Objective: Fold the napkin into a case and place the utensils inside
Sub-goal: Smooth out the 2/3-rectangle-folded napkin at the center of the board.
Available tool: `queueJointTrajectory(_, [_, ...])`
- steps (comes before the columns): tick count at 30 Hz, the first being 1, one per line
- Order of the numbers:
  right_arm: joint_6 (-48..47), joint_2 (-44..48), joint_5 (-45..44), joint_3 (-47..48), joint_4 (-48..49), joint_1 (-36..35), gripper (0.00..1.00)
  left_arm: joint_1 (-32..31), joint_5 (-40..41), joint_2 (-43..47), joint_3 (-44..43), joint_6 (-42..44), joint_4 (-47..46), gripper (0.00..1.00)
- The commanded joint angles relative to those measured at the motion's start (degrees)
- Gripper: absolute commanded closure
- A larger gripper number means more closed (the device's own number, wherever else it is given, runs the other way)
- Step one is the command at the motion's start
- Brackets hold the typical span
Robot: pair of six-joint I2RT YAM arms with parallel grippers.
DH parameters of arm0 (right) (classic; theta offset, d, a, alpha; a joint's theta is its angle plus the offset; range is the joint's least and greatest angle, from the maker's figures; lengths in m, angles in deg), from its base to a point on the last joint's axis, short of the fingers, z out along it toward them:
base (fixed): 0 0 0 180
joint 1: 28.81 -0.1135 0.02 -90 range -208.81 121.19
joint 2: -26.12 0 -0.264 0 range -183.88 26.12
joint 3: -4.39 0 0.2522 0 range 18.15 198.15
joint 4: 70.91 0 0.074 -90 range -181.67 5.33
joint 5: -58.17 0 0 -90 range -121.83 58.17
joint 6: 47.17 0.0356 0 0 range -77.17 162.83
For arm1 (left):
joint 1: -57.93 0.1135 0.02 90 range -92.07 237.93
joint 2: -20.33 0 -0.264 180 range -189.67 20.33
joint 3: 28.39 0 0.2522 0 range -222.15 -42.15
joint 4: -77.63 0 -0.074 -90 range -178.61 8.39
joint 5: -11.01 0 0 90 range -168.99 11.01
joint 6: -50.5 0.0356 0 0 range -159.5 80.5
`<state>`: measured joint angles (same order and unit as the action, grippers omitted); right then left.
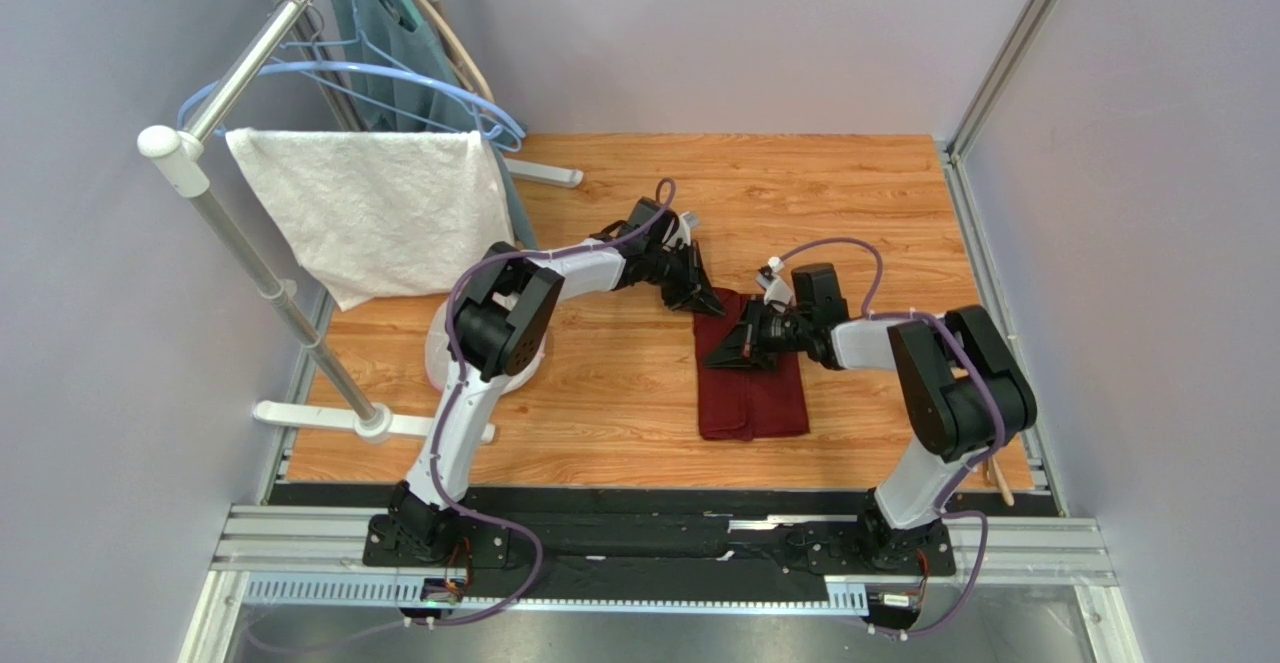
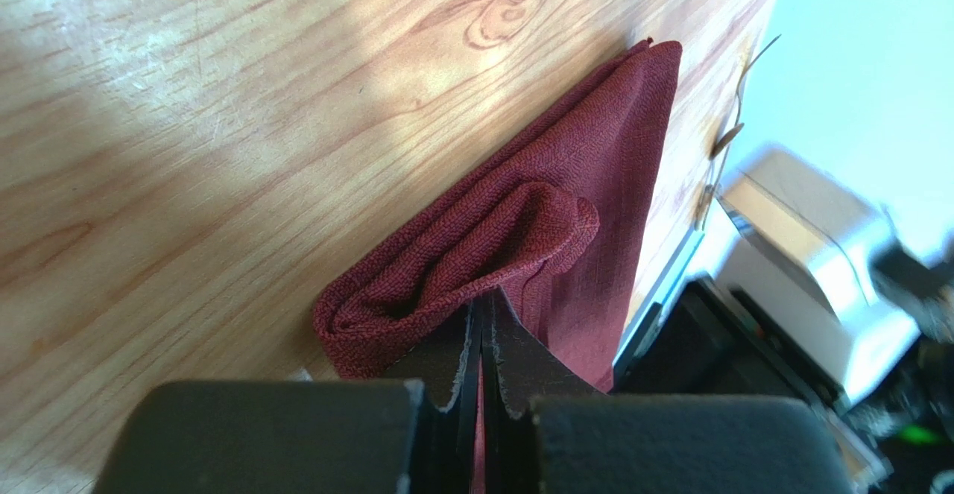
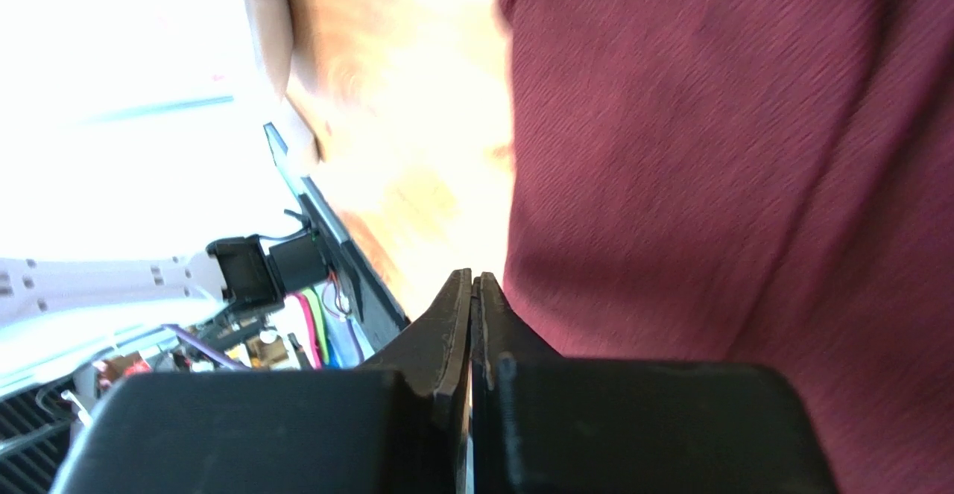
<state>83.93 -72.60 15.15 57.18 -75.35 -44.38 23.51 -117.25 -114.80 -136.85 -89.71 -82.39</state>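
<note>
The maroon napkin [image 1: 751,386] lies folded into a rectangle on the wooden table, right of centre. My left gripper [image 1: 702,297] is at its far left corner. In the left wrist view the left gripper [image 2: 484,298] is shut on a raised, bunched fold of the napkin [image 2: 482,243], with red cloth showing between the fingers. My right gripper [image 1: 744,351] hovers low over the napkin's upper half. Seen from the right wrist, the right gripper [image 3: 473,279] is shut with nothing visible between the tips, and the napkin [image 3: 728,159] lies just beside it. One tan utensil handle [image 1: 998,479] peeks out behind the right arm.
A white towel [image 1: 376,206] hangs on a white rack [image 1: 286,303] at the left, with blue hangers [image 1: 428,86] behind it. A white round object [image 1: 445,366] sits under the left arm's elbow. Grey walls close in the table on three sides.
</note>
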Motion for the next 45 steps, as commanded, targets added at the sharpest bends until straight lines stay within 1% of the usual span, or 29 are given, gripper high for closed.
queueJointTrajectory(1, [0.46,2.92,-0.31,-5.61,3.05,-1.56,1.00,0.05,2.23,-0.22,-1.11,1.44,1.08,1.00])
queueJointTrajectory(5, [3.89,-0.24,0.48,-10.54,11.23,-3.40,1.00,0.14,2.31,-0.22,-1.19,1.26,1.08,1.00])
queueJointTrajectory(7, [4.25,-1.83,0.48,-11.42,12.82,-4.11,1.00,0.14,2.31,-0.31,-1.19,1.35,1.16,1.00])
queueJointTrajectory(9, [4.42,-0.70,0.74,-12.48,12.65,-4.29,1.00,0.14,2.23,-0.31,-1.28,1.35,1.16,1.00])
queueJointTrajectory(11, [2.94,2.55,-0.13,-13.09,9.85,-4.29,1.00,0.05,2.31,-0.31,-1.19,1.35,1.17,1.00])
queueJointTrajectory(12, [2.15,6.91,-0.66,-13.27,5.75,-4.29,1.00,0.14,2.23,-0.31,-1.19,1.44,1.16,1.00])
queueJointTrajectory(15, [-0.67,13.27,-3.20,-14.24,-1.82,-4.29,1.00,0.14,2.23,-0.31,-1.28,1.44,1.16,1.00])
queueJointTrajectory(17, [-1.20,17.32,-4.70,-15.73,-3.51,-4.12,1.00,0.05,2.31,-0.31,-1.28,1.52,1.16,1.00])
queueJointTrajectory(21, [-1.29,19.17,-7.86,-20.12,-5.18,-4.11,1.00,0.05,2.31,-0.40,-1.54,2.22,1.69,1.00])
queueJointTrajectory(24, [-1.20,18.56,-11.03,-20.92,-6.42,-4.03,1.00,0.14,2.05,-0.75,-3.21,4.06,4.05,1.00])
queueJointTrajectory(26, [-0.94,18.82,-12.00,-21.10,-6.42,-3.94,1.00,0.05,0.04,-0.31,-4.01,4.77,4.24,1.00])
queueJointTrajectory(28, [-1.72,20.31,-12.96,-19.70,-9.05,-4.03,1.00,0.14,-1.11,1.62,-4.01,5.30,3.71,1.00])
queueJointTrajectory(32, [-2.78,25.49,-13.58,-16.97,-14.94,-3.94,1.00,-0.04,-3.57,5.66,-3.48,6.27,2.66,0.92])
queueJointTrajectory(35, [-3.57,28.49,-14.55,-14.69,-19.07,-3.94,1.00,0.05,-3.49,6.81,-4.09,6.27,2.66,0.89])
queueJointTrajectory(40, [-3.84,30.95,-15.16,-13.27,-21.89,-3.94,1.00,0.05,-4.98,2.25,-7.34,3.56,2.05,0.92])
queueJointTrajectory(45, [-3.66,31.13,-15.34,-15.47,-21.72,-3.85,1.00,0.14,-3.75,-2.32,-9.01,1.88,0.29,0.93])
